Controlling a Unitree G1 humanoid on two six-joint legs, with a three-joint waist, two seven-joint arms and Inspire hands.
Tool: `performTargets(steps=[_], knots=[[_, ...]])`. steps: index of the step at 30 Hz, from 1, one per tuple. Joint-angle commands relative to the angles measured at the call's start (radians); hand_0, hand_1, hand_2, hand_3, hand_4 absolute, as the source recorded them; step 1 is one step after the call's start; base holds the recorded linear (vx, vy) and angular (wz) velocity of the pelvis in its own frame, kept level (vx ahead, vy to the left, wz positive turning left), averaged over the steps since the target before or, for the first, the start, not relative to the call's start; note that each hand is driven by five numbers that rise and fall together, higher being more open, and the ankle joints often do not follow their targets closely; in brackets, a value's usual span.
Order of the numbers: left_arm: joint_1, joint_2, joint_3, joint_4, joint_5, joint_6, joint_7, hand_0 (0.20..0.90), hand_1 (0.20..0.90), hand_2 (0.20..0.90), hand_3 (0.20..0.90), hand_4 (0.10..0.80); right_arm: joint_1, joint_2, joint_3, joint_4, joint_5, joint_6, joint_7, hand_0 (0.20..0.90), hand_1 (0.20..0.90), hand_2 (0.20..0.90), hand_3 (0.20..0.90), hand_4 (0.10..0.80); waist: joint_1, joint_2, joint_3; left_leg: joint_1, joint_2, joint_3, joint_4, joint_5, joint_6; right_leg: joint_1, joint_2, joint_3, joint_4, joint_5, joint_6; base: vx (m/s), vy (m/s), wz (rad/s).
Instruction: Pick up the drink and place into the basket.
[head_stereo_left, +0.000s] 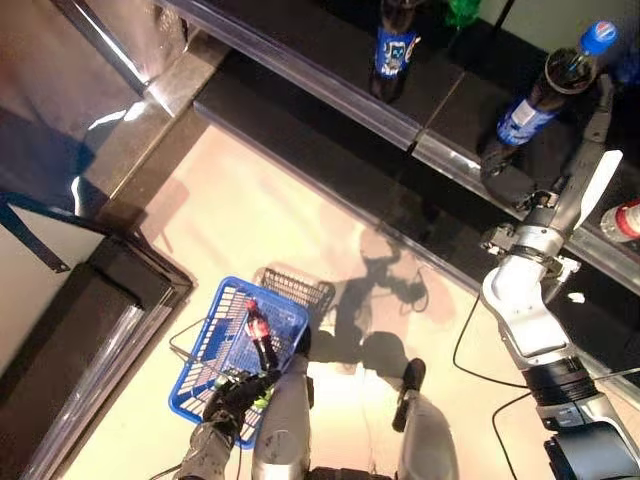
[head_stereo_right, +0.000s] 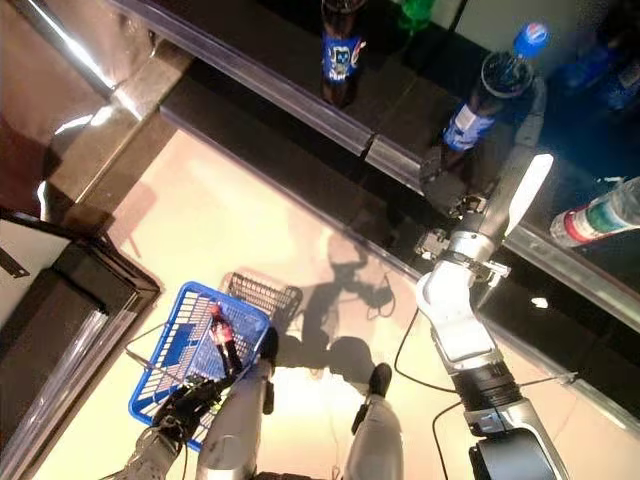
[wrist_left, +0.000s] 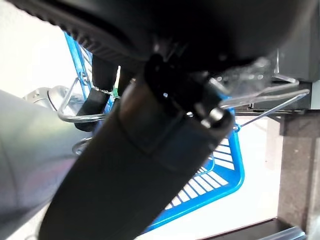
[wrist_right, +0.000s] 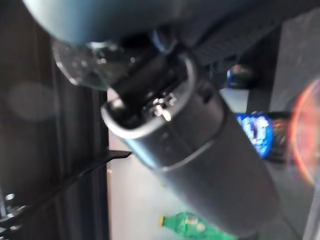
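Observation:
My left hand (head_stereo_left: 233, 397) is shut on the thin wire handles (wrist_left: 75, 114) of the blue basket (head_stereo_left: 213, 335), which hangs low at the left. A small dark bottle with a red cap (head_stereo_left: 259, 335) lies in it. My right hand (head_stereo_left: 598, 118) reaches up to the dark shelf, fingers straight, right beside a dark cola bottle with a blue cap and blue label (head_stereo_left: 548, 90). I cannot tell whether it touches the bottle. The bottle stands upright on the shelf, also in the right eye view (head_stereo_right: 488, 95).
A second dark bottle with a blue label (head_stereo_left: 392, 50) and a green bottle (head_stereo_left: 462, 10) stand further left on the shelf. A clear bottle with a red and green label (head_stereo_right: 600, 215) stands right of my arm. A metal rail (head_stereo_left: 330, 95) edges the shelf. A dark cabinet (head_stereo_left: 90, 330) stands left.

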Motion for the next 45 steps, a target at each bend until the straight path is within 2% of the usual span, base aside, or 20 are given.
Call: performTargets(steps=[1,13,21,30,39,45], knots=[[0.064,0.007,-0.069,-0.113,0.003,-0.073,-0.045,0.300,0.300,0.300,0.200,0.100,-0.124,-0.038,-0.052,-0.086,-0.080,-0.057,-0.085,0.900,0.900,0.900,0.900,0.800,-0.026,0.001,-0.011,-0.029,0.006,-0.054,0.128,-0.090,-0.008,-0.051,-0.019,0.007,0.051,0.027,-0.045,-0.033,-0.014,-0.13],[0.037,0.008,-0.096,-0.144,-0.020,-0.074,-0.037,0.300,0.300,0.300,0.200,0.100,-0.220,-0.044,-0.072,-0.037,0.038,-0.070,-0.089,0.900,0.900,0.900,0.900,0.800,-0.039,0.013,-0.011,-0.106,0.003,-0.034,0.111,-0.077,0.001,-0.162,-0.001,0.035,0.043,0.049,-0.055,-0.008,-0.014,-0.08],[0.025,0.014,-0.113,-0.148,-0.036,-0.061,-0.043,0.300,0.300,0.300,0.200,0.100,-0.343,-0.064,-0.068,0.017,0.197,-0.063,0.009,0.900,0.900,0.900,0.900,0.800,-0.031,0.029,-0.011,-0.141,-0.004,-0.034,0.111,-0.074,0.003,-0.214,0.000,0.041,0.053,0.053,-0.061,0.013,0.006,-0.09],[0.016,0.027,-0.115,-0.160,-0.050,-0.041,-0.044,0.300,0.300,0.300,0.200,0.100,-0.484,-0.113,-0.042,0.071,0.211,0.016,0.057,0.900,0.900,0.900,0.900,0.800,-0.016,0.047,-0.011,-0.167,-0.019,-0.030,0.096,-0.067,0.010,-0.260,-0.002,0.044,0.062,0.054,-0.060,0.005,0.016,-0.03],[0.007,0.029,-0.119,-0.171,-0.061,-0.025,-0.042,0.300,0.300,0.300,0.200,0.100,-0.526,-0.105,-0.015,0.092,0.342,0.028,0.174,0.900,0.900,0.900,0.900,0.800,-0.010,0.053,-0.011,-0.179,-0.025,-0.031,0.098,-0.066,0.015,-0.281,-0.008,0.043,0.077,0.051,-0.062,0.007,0.008,0.00],[0.010,0.037,-0.124,-0.165,-0.060,-0.020,-0.056,0.300,0.300,0.300,0.200,0.100,-0.564,-0.119,-0.025,0.158,0.389,0.024,0.130,0.900,0.900,0.900,0.900,0.800,-0.003,0.056,-0.011,-0.186,-0.028,-0.033,0.102,-0.067,0.017,-0.291,-0.010,0.038,0.087,0.048,-0.061,0.000,0.000,0.00]])
